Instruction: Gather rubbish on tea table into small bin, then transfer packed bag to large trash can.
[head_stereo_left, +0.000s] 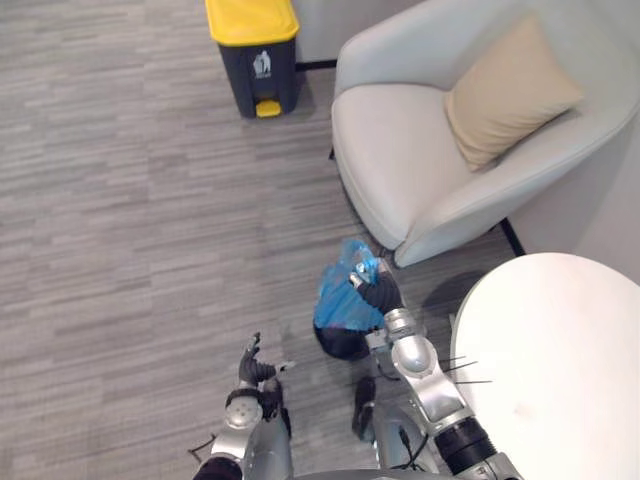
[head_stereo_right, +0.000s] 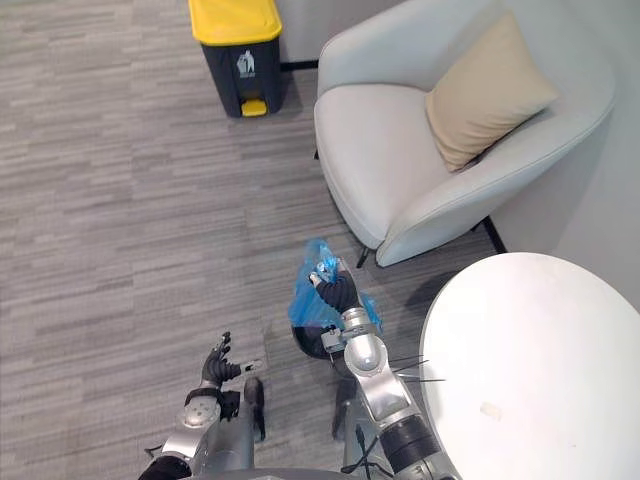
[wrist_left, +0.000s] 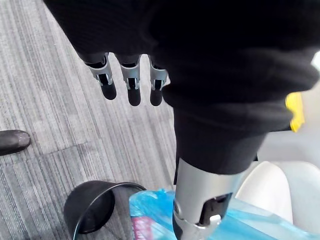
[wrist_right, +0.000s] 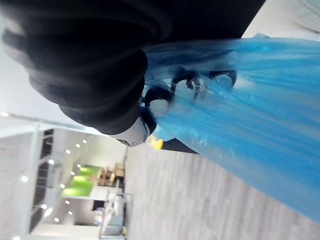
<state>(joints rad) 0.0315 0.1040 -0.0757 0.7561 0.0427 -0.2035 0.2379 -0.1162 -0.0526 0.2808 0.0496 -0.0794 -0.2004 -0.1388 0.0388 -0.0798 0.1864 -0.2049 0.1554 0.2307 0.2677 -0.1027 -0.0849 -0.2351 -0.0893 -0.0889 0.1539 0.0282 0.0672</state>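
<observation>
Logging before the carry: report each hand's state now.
Left hand: open, holding nothing.
Right hand: shut on the gathered top of the blue bag.

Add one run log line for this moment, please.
right hand: shut on blue bag, by small black bin | left hand: open, idle | yellow-lidded trash can: lid closed, across floor

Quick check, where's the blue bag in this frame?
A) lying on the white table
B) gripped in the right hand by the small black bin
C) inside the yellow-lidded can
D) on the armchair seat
B: the right hand has its fingers curled round the gathered top of the blue bag, which hangs by the small black bin, far from the yellow-lidded can.
</observation>
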